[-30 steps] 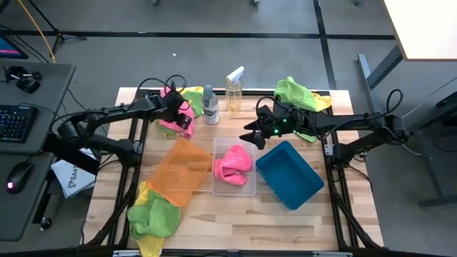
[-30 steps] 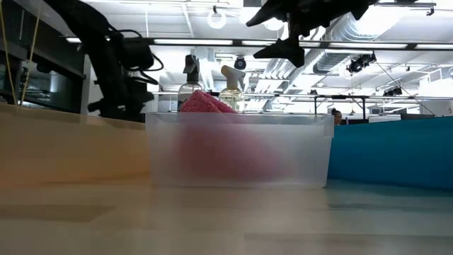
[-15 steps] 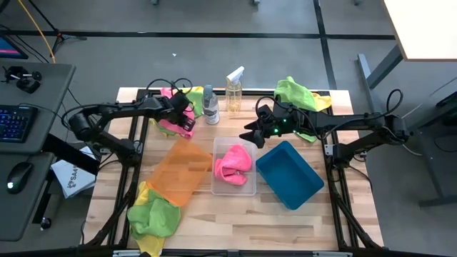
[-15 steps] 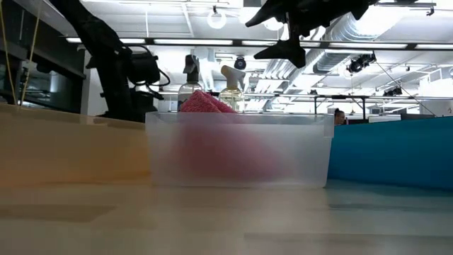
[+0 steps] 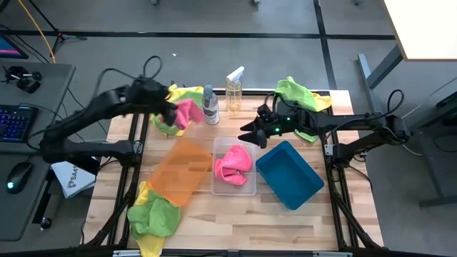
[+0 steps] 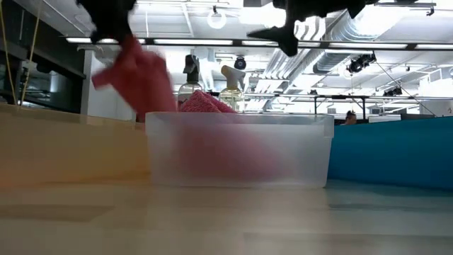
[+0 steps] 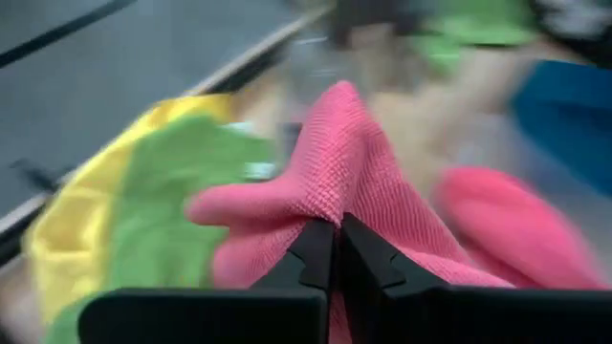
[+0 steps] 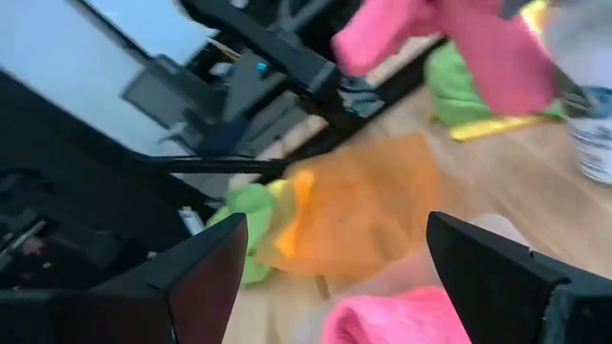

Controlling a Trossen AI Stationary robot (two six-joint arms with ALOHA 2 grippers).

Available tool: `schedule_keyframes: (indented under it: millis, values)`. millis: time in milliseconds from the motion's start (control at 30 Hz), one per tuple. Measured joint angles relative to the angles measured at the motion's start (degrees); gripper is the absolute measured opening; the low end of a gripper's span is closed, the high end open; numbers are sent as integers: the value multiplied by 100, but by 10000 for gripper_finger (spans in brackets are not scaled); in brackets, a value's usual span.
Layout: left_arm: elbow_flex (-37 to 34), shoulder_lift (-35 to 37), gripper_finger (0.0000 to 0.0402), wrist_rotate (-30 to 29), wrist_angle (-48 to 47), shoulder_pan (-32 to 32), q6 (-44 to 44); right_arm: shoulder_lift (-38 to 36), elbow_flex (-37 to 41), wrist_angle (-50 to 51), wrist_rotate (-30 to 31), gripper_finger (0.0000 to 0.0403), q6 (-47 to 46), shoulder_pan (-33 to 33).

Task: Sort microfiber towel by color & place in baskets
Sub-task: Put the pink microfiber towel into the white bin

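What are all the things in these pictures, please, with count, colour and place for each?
Held towel: one, pink, hanging in the air at the table's far left.
Towel in the clear basket: one, pink.
Towel heaps: three, green and yellow, far left, far right, near left corner.
Baskets: three; orange at centre left, clear in the middle, teal at the right.
Spray bottles: two, clear, far edge at centre.
Table: one, light wood.
Left gripper: shut on the held towel.
Right gripper: open, above the table between the clear and teal baskets.
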State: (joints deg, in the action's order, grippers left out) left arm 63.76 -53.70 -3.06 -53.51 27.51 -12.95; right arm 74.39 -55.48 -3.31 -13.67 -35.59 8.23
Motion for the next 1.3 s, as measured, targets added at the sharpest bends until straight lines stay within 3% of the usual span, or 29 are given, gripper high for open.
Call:
schedule_keyframes:
  millis: [167, 267, 400, 567, 667, 933, 1300]
  values:
    - [504, 337, 0, 755, -275, -1410, -673, -408, -2, -39, -11, 318, 176, 7]
    - [506, 180, 0, 777, 2, -2308, -1085, -722, -2, -43, 43, 318, 304, 59]
    - [492, -608, 0, 442, 621, -3070, -905, -1097, -2, -42, 234, 318, 328, 208]
    - [505, -1677, 0, 493, 2512, -3164, -266, -1431, -2, -37, 426, 318, 510, 391]
    - [504, -2250, 0, 527, 3187, -3096, -1, -1536, -2, 31, 422, 318, 518, 462]
    - [504, -3158, 0, 429, 2844, -3016, 215, -1609, -2, 466, 415, 318, 720, 492]
    - [504, -4747, 0, 380, 3507, -3010, 468, -1581, -2, 688, 426, 318, 758, 492]
